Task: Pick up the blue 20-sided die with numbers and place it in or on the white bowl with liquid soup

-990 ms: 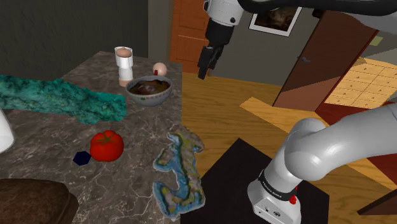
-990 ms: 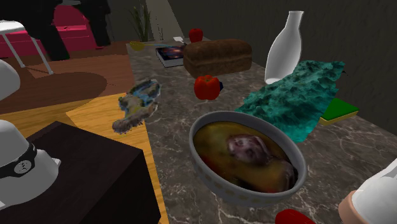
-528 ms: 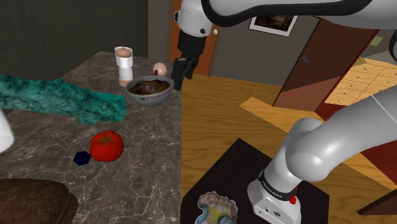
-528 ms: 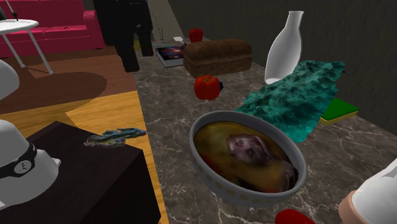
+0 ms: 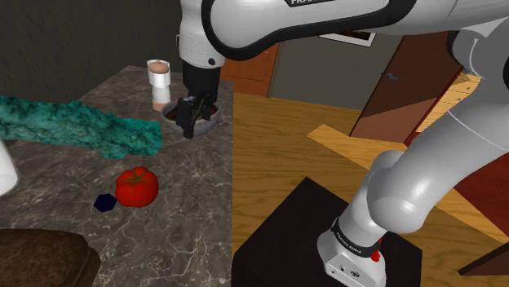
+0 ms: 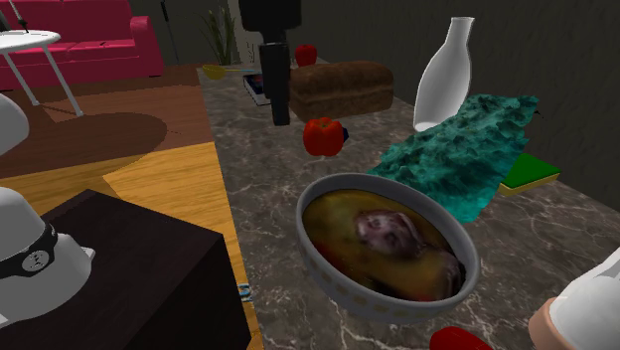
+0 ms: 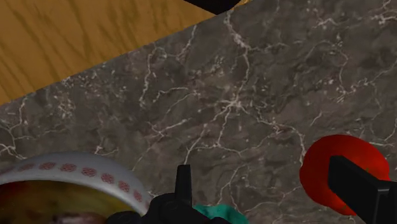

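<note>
The jaws stand wide apart and hold nothing, hanging high above the counter between the pale grey-white bowl of brown soup (image 6: pixel 333 278) and the tomato, well apart from the small dark-blue faceted die (image 5: pixel 104 202) they are meant to fetch. From the shoulder view's left, the crumpled teal cloth (image 5: pixel 73 126) lies along the dark veined marble counter (image 5: pixel 188 228). Nearer the camera the die rests on the counter just beside the round red tomato (image 5: pixel 136 187), on the tomato's far side from the arm, and so close that I cannot tell whether they touch. To the right comes the bowl, with a white shaker-like pot (image 5: pixel 157 81) just behind it. The first risk, as I judge it, lies at the bowl: a sideways sweep made too low could clip the rim and slop the soup or shove the bowl toward the counter's edge. The second lies at the tomato, which sits between the arm and the die. A finger coming down on that side would likely strike it, rolling it into the die and knocking the die out of line. The die itself looks small, hard and many-faced, so jaws closing on slanted faces instead of opposite flats may squirt it out across the smooth marble. A descent that stops short would close above it, and one too deep would jam the fingertips on the counter. Released from high over the bowl, the die would probably splash.
</note>
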Motion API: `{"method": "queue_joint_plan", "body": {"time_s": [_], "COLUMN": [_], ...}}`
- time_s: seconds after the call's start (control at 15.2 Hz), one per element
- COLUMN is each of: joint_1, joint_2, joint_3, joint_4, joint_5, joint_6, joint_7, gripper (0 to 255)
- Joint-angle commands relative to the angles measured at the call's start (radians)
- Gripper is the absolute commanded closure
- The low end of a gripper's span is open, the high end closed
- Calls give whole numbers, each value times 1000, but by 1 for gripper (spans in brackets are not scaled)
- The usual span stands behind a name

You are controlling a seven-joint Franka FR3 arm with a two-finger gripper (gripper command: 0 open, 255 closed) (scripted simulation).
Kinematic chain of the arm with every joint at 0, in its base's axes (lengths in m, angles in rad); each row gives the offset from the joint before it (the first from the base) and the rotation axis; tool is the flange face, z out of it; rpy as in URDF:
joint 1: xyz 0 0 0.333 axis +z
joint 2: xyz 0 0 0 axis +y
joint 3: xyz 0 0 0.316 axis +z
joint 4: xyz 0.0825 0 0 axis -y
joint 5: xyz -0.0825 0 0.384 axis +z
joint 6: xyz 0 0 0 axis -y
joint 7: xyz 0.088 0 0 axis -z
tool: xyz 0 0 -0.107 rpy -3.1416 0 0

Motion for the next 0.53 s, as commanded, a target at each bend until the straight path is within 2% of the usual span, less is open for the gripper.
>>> {"method": "queue_joint_plan", "body": {"time_s": [0.0, 0.46], "joint_1": [10, 65], "joint_2": [57, 289], "joint_3": [20, 92], "joint_4": [36, 194], "joint_5": [-7, -67], "joint_6": [13, 55], "joint_7": [13, 87], "gripper": [0, 0]}}
